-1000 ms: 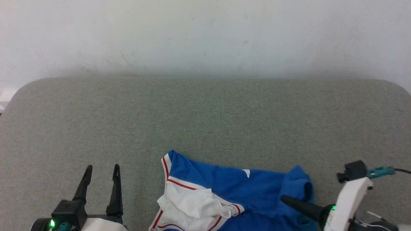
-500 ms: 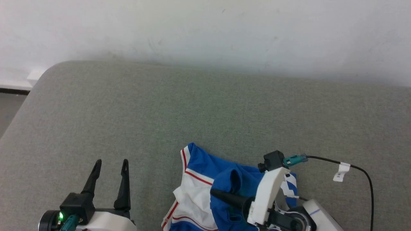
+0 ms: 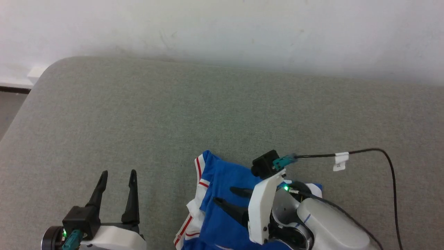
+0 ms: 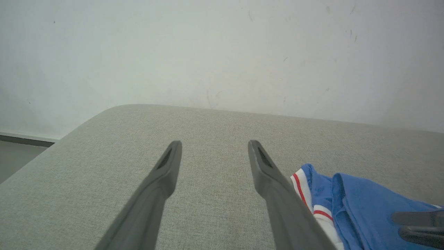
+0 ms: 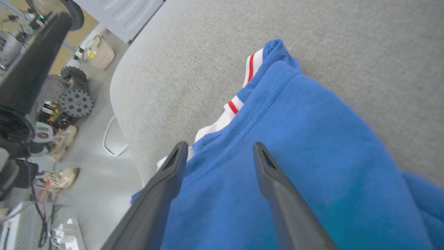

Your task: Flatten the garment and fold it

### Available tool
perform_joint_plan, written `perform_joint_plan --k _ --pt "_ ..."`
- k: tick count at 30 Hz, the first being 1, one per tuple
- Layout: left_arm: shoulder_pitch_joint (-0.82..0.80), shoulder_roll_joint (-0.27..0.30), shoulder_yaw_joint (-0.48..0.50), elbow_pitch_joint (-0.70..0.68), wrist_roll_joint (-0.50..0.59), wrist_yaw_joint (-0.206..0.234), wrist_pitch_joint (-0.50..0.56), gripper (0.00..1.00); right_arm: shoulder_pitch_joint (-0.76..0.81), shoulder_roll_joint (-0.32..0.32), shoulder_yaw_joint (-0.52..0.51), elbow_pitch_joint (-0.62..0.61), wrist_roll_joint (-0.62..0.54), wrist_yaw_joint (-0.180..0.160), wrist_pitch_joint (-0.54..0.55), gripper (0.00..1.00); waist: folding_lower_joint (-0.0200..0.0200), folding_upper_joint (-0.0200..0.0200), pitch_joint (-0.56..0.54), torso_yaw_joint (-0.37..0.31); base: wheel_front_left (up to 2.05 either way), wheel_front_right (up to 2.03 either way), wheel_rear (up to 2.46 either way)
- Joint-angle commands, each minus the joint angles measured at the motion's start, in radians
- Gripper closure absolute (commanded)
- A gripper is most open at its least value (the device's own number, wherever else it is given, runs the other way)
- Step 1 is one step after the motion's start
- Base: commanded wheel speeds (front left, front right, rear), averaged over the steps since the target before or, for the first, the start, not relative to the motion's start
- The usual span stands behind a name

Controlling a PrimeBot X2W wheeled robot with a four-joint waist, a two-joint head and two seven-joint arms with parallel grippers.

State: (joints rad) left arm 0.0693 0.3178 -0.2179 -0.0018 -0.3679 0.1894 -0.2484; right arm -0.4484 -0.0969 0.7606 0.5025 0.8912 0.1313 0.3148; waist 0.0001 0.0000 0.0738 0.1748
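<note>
Grey and woven, bears the garment [image 3: 222,173] bunched at its near edge, blue cloth folded over white, red-striped trim. Poises right gripper [image 3: 223,194] over the blue fold, fingers spread wide with nothing between them, pointing left. Holds left gripper [image 3: 118,172] likewise parted and empty, above bare cushion [image 3: 173,114], left of the garment and apart from it.

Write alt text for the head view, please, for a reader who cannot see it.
A crumpled royal-blue jersey T-shirt with red-striped white trim lies bunched on a grey fabric cushion, with the right gripper open over its blue folds. The left gripper is open over bare cushion to its left.
</note>
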Motion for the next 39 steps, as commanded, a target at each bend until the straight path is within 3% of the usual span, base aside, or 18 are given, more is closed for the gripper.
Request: perform_joint_plan --k 1,5,9,14,21,28,33,37,39 --pt "-0.002 -0.002 0.003 0.002 0.001 -0.005 -0.008 0.0 -0.017 -0.017 0.013 -0.009 -0.025 -0.001 -0.009 0.0 -0.0001 0.0 -0.012 -0.013 0.0 0.0 0.0" --pt "0.008 -0.001 0.007 0.0 0.004 0.0 -0.009 0.0 -0.036 -0.083 0.081 -0.086 -0.14 -0.001 -0.054 0.0 -0.0001 0.0 -0.027 -0.038 0.0 0.0 0.0" --pt "0.018 0.006 0.009 -0.003 0.008 0.006 -0.01 0.0 -0.02 -0.144 0.039 -0.142 -0.284 -0.001 -0.14 0.0 -0.0001 0.0 -0.038 -0.067 0.0 0.0 0.0" --pt "0.03 0.014 0.013 -0.007 0.008 0.014 -0.008 0.0 0.094 -0.185 -0.175 -0.215 -0.498 -0.001 -0.275 0.0 -0.0001 0.0 -0.054 -0.101 0.0 0.0 0.0" --pt "0.056 0.03 0.026 -0.012 0.002 0.023 -0.003 0.0 0.334 -0.14 -0.535 -0.415 -0.659 -0.001 -0.366 0.0 -0.0001 0.0 -0.074 -0.146 0.0 0.0 0.0" --pt "0.08 0.047 0.035 -0.014 -0.005 0.029 0.004 0.0 0.523 -0.03 -0.763 -0.62 -0.696 -0.001 -0.345 0.0 -0.0001 0.0 -0.09 -0.174 0.0 0.0 0.0" --pt "0.092 0.052 0.035 -0.015 -0.008 0.032 0.007 0.0 0.615 0.025 -0.902 -0.695 -0.676 -0.001 -0.305 0.0 -0.0001 0.0 -0.102 -0.184 0.0 0.0 0.0" --pt "0.102 0.054 0.033 -0.013 -0.014 0.032 0.009 0.0 0.647 0.043 -1.059 -0.688 -0.526 -0.001 -0.243 0.0 -0.0001 0.0 -0.111 -0.184 0.0 0.0 0.0" --pt "0.108 0.053 0.035 -0.014 -0.017 0.034 0.008 0.0 0.652 0.046 -1.136 -0.651 -0.387 -0.001 -0.175 0.0 -0.0001 0.0 -0.115 -0.183 0.0 0.0 0.0"
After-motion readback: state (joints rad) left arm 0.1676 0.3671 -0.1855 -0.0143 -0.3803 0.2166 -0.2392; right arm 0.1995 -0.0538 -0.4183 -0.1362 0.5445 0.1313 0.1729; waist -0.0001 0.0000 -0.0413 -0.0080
